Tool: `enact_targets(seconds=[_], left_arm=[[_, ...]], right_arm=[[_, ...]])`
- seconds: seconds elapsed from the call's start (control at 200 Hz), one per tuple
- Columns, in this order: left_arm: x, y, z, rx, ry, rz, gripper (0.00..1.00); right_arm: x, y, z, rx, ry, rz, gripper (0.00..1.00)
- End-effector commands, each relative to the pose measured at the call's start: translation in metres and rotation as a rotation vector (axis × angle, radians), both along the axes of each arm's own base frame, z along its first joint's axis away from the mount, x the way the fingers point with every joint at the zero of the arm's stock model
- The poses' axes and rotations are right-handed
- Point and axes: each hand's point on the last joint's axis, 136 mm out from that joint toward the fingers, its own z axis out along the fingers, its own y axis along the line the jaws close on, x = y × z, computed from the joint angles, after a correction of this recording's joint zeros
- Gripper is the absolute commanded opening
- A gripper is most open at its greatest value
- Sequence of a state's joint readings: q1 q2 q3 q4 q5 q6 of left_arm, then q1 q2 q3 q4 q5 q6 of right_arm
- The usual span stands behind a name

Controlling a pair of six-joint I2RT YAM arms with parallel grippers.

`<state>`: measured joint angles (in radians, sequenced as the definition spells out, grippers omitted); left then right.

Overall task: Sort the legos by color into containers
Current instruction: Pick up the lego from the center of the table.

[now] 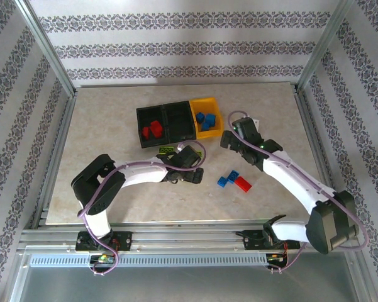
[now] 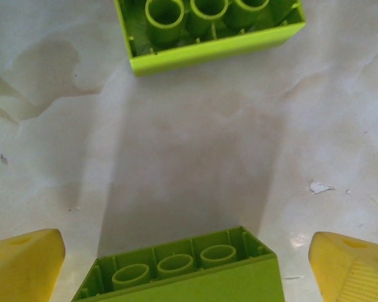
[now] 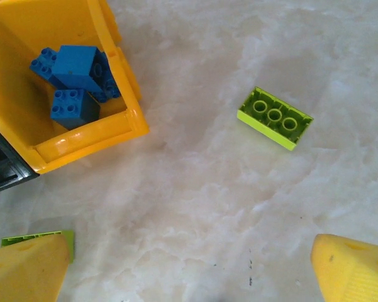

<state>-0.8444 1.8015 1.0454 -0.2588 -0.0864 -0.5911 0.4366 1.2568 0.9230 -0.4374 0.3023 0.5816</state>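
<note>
Near the middle of the tabletop (image 1: 100, 126), just on the near side of the bins, left tool (image 2: 189, 264) is hovering low over a lime brick (image 2: 195, 277) lying hollow side up. Its jaws are standing fully wide, one finger on either side, gripping nothing. Second lime brick (image 2: 211, 31) is lying just beyond it, also upside down.

Right tool (image 3: 192, 267) is hanging just off the yellow bin (image 3: 88, 135), jaws spread wide too, nothing in them. Blue bricks (image 3: 72, 82) are sitting inside that bin, and both lime bricks are lying on the tabletop apart from it.

Top view: red bricks (image 1: 152, 130) are sitting in the left black bin (image 1: 139, 129), while the middle black bin (image 1: 179, 123) is looking empty. Loose blue bricks (image 1: 226, 179) and a loose red brick (image 1: 243, 183) are lying near right of centre.

My read: green pick is in hand on the left side and sorting is roughly halfway. Next move needs a short drop, a close across the brick's walls, then a lift and carry to the middle black bin, probably the green one. Right side is looking free to go for the loose blue or red
</note>
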Motion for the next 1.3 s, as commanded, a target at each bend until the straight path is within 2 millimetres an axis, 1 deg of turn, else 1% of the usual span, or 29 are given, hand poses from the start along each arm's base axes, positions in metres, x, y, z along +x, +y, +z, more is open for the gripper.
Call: enact_targets(seconds=[0.0,0.075,0.185,0.27,0.38,0.505,0.665,0.76,0.894,0.999,1.169,1.294], left_arm=[[-0.005,0.007,-0.005,0.072,0.012,-0.006,1.0],[-0.005,0.009,-0.007,0.086,0.013,-0.002,1.0],[-0.005,0.011,-0.01,0.102,0.017,0.002,0.93],[-0.005,0.013,-0.012,0.108,0.019,0.002,0.91],[-0.005,0.013,-0.012,0.107,0.015,0.002,0.85],[-0.004,0.012,-0.012,0.101,0.011,0.003,0.73],[-0.004,0.012,-0.007,0.094,0.006,0.003,0.68],[-0.004,0.014,0.0,0.086,-0.012,0.008,0.67],[-0.001,0.016,0.016,0.073,-0.05,0.011,0.67],[0.003,0.017,0.035,0.063,-0.096,0.01,0.67],[0.022,0.021,0.061,0.074,-0.166,0.01,0.67],[0.045,0.025,0.08,0.066,-0.211,0.023,0.67]], right_arm=[[-0.009,-0.008,0.002,0.015,-0.022,-0.047,0.98],[-0.014,-0.011,0.0,0.02,-0.02,-0.054,0.98],[-0.019,-0.013,-0.006,0.026,-0.009,-0.065,0.98],[-0.022,-0.015,-0.01,0.029,-0.001,-0.073,0.98],[-0.024,-0.016,-0.013,0.032,0.008,-0.08,0.98],[-0.025,-0.016,-0.015,0.037,0.012,-0.087,0.99],[-0.026,-0.017,-0.016,0.041,0.012,-0.094,0.99],[-0.028,-0.019,-0.017,0.04,0.016,-0.101,0.98],[-0.03,-0.021,-0.02,0.04,0.026,-0.109,0.98],[-0.031,-0.022,-0.023,0.04,0.033,-0.114,0.98],[-0.033,-0.024,-0.026,0.04,0.043,-0.123,0.98],[-0.035,-0.026,-0.028,0.037,0.049,-0.127,0.98]])
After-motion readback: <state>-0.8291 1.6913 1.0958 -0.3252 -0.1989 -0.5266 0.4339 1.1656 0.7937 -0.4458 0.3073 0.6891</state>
